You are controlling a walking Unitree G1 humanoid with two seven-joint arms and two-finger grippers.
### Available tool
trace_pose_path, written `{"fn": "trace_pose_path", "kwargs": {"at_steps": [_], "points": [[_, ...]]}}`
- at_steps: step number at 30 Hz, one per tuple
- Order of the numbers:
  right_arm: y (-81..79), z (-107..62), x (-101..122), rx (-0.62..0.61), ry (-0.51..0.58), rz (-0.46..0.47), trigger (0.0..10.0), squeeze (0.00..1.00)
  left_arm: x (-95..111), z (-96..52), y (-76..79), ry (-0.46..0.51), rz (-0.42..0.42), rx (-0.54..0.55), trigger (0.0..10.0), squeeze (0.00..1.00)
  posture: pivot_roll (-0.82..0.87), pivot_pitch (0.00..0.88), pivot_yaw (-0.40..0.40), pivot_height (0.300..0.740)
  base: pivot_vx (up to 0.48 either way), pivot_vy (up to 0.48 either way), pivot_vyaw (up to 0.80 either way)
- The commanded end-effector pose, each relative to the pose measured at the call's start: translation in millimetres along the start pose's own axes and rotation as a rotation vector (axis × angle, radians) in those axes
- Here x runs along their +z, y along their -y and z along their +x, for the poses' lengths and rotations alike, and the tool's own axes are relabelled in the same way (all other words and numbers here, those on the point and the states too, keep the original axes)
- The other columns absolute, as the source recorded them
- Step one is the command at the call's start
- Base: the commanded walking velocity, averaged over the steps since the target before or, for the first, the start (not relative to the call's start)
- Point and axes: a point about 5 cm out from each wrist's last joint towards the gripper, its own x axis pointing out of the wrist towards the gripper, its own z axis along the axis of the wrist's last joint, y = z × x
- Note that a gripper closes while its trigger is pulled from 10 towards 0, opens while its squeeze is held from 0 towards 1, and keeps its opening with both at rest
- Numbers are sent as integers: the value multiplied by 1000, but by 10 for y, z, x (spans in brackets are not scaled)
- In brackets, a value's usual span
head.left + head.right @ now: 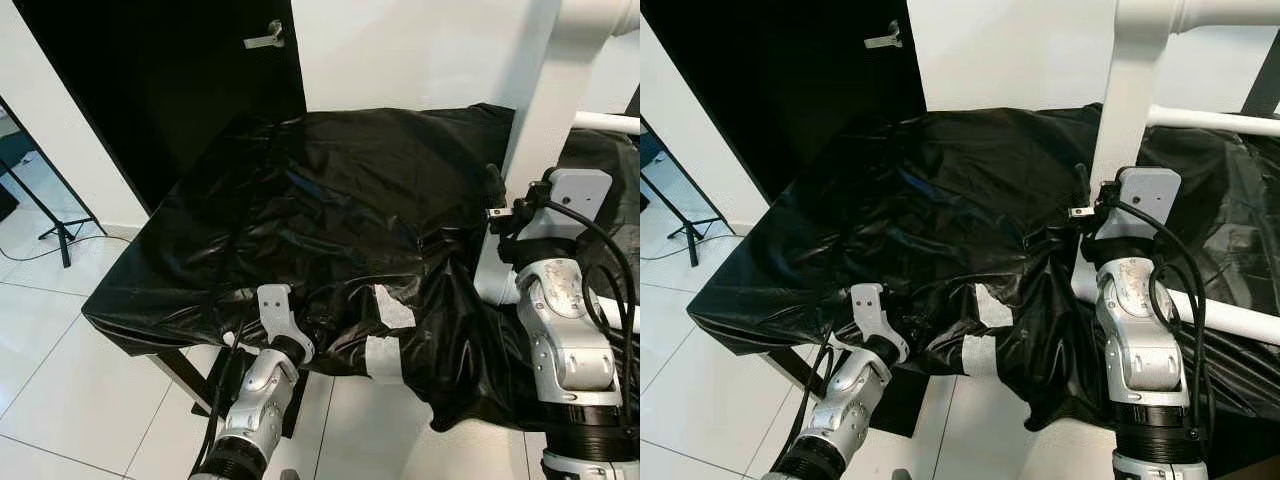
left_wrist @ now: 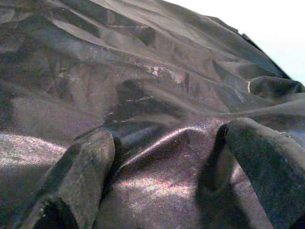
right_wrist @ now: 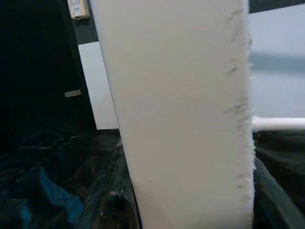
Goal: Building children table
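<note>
A low table is covered with a black plastic sheet [image 1: 330, 200], which is wrinkled and hangs over the near edge, where patches of grey tape [image 1: 385, 345] hold it.

The left gripper [image 2: 162, 167] is at the near edge of this covered table. In the left wrist view its two black fingers [image 2: 81, 171] are spread apart, with only the shiny sheet lying between and under them; they are held above the sheet, and nothing is grasped. The white frame is well apart from these jaws, on the far right side of the sheet.

The right gripper [image 3: 186, 210] is raised at the right side, against a thick white upright leg [image 1: 1127, 100] of the children table frame. In the right wrist view this white leg [image 3: 176, 109] stands directly in front of the jaws, and a dark finger [image 3: 109, 200] shows just beside its lower part, so the leg appears to be between the fingers. Whether they clench it I cannot tell. A thin white rail [image 1: 1215, 120] goes out from the leg to the right, above the jaws, and a thicker white bar [image 1: 1225, 318] lies on the sheet below them.

Behind the table is a black door [image 1: 160, 70] with a metal handle [image 1: 266, 38]. A tripod stand [image 1: 45, 215] is on the white tiled floor [image 1: 60, 380] to the left.
</note>
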Motion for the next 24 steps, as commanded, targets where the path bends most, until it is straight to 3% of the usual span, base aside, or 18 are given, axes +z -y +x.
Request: {"fn": "trace_pose_path", "kwargs": {"at_steps": [1,4,6,7,8,11,16,24], "points": [[-185,-75,-352,74,-207,165,0,0,-134,-45,172,-70,-12,-308,10000,0,29,0,90,740,0,0,0],[-250,-113,-432,112,-267,244,0,0,-132,-44,172,-69,-11,-308,10000,0,29,0,89,740,0,0,0],[-250,-113,-432,112,-267,244,0,0,-132,-44,172,-69,-11,-308,10000,0,29,0,89,740,0,0,0],[-313,-155,-497,155,-319,295,7216,0,-128,-41,173,-67,-11,-308,10000,0,28,0,90,740,0,0,0],[-365,-196,-549,191,-362,344,10000,0,-123,-36,175,-65,-10,-308,10000,0,28,0,89,740,0,0,0],[-433,-256,-596,252,-407,376,10000,0,-113,-26,178,-62,-9,-309,10000,0,27,0,90,740,0,0,0],[-413,-261,-626,264,-428,385,10000,0,-106,-15,185,-60,2,-311,10000,0,24,0,94,740,0,0,0],[-530,-345,-571,479,-457,545,10000,0,-28,18,171,-22,25,-297,10000,0,34,0,96,740,0,0,0]]}}
